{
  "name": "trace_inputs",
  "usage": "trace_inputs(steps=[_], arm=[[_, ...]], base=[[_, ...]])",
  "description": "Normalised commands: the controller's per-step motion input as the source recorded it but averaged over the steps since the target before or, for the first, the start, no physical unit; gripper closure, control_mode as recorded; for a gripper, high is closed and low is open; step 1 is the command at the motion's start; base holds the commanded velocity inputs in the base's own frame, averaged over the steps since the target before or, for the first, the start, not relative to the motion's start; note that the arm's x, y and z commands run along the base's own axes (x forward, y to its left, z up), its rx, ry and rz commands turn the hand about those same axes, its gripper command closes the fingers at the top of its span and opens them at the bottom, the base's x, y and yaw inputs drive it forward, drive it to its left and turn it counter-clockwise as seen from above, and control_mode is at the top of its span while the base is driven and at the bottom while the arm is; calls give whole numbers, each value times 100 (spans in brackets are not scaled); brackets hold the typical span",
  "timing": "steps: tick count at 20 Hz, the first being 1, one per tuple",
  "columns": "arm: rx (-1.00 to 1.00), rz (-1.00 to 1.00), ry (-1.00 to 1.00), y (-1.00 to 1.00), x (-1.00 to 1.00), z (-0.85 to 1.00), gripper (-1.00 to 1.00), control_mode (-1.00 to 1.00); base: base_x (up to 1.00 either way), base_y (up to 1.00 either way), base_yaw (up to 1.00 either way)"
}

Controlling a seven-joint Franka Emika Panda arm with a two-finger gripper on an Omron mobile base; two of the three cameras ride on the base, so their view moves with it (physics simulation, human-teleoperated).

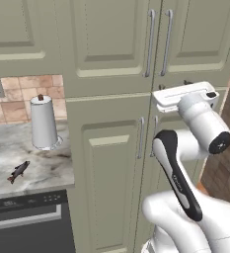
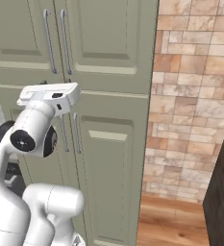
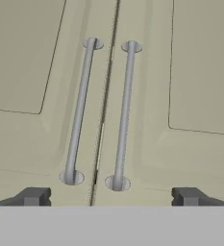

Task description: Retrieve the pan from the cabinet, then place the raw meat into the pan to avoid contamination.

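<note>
- The gripper (image 3: 108, 196) faces the closed cabinet (image 1: 111, 59), jaws spread wide, holding nothing, close to the doors but not touching.
- Its two bar handles (image 3: 80, 110) run side by side along the door seam; these rigid, smooth metal bars look like the place to grip, around mid-length.
- The pan is presumably behind the doors.
- The raw fish (image 1: 18, 171) lies on the marble counter (image 1: 47, 163) near the paper-towel roll (image 1: 43, 122): small, probably slippery.
</note>
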Motion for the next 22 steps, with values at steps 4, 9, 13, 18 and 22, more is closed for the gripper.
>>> trace_inputs(steps=[4, 9, 13, 18, 22], arm=[[0, 0, -11, 0, -6, 30, -100, -100], [0, 0, -9, -2, -8, 23, -100, -100], [0, 0, -7, -1, -3, 19, -100, -100], [0, 0, -2, -1, 0, 10, -100, -100], [0, 0, 0, 0, 2, 0, -100, -100]], base=[[0, 0, 0], [0, 0, 0], [0, 0, 0], [0, 0, 0], [0, 0, 0]])
